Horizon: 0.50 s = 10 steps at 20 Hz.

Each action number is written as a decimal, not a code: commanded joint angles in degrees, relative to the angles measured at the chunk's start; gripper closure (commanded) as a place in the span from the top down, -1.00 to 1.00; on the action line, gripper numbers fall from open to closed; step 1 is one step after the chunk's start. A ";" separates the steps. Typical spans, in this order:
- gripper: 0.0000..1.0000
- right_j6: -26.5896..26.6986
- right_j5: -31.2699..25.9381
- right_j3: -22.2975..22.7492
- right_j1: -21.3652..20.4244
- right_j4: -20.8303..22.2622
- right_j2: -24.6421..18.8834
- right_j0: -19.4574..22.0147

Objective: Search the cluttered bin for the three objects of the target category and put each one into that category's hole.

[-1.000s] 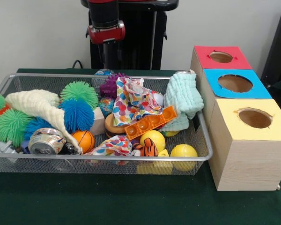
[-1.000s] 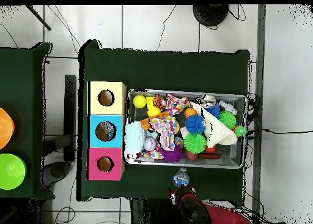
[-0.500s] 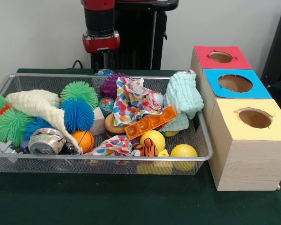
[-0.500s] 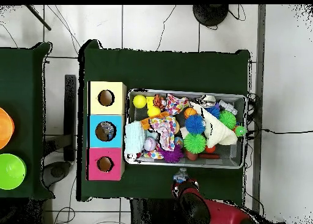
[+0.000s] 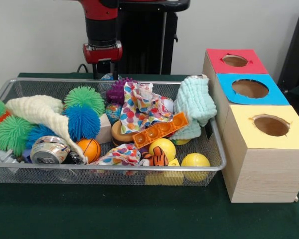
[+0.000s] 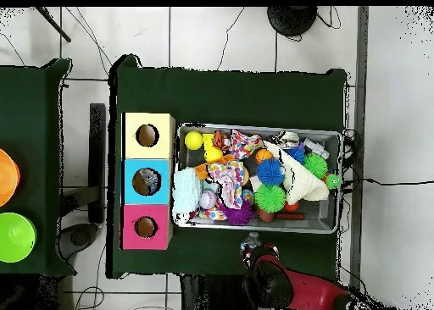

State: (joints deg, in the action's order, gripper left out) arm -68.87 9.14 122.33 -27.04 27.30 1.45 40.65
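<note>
The wire mesh bin (image 5: 114, 168) is full of toys and cloths; it also shows in the overhead view (image 6: 258, 229). My gripper (image 5: 103, 70) hangs behind the bin's far rim, under the red wrist ring. Just below it, at the rim, is a small clear bluish thing (image 5: 109, 76) that looks like a bottle; it also shows in the overhead view (image 6: 249, 237), outside the bin's robot-side rim, partly under the arm (image 6: 269, 277). I cannot tell whether the gripper touches it. No other bottle shows. The blue-topped box's hole (image 5: 250, 88) is to the right; something pale shows inside the hole (image 6: 146, 181).
A silver can (image 5: 49, 149) lies front left among spiky rubber balls (image 5: 82, 121). A mint cloth (image 5: 193, 104), a dotted cloth (image 5: 142, 105), an orange tray (image 5: 159, 130) and yellow balls (image 5: 195, 160) fill the right. The red-topped box (image 5: 234, 60) and the yellow-topped box (image 5: 269, 124) flank the blue one.
The arm has come lower and shifted left in the front view, so it now stands over the clear thing at the bin's far rim. Nothing in the bin moved.
</note>
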 commanded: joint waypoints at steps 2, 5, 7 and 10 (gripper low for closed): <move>1.00 -11.37 7.58 -10.14 5.61 -1.17 -0.87 -0.61; 1.00 -11.34 8.48 -10.56 6.56 -1.14 -0.96 -0.41; 1.00 -11.29 8.90 -10.78 7.23 -1.21 -1.02 -0.26; 1.00 -11.18 9.12 -11.14 7.85 -1.12 -1.28 -0.03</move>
State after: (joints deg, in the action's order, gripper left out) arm -68.87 12.88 121.56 -24.63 27.33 1.83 40.35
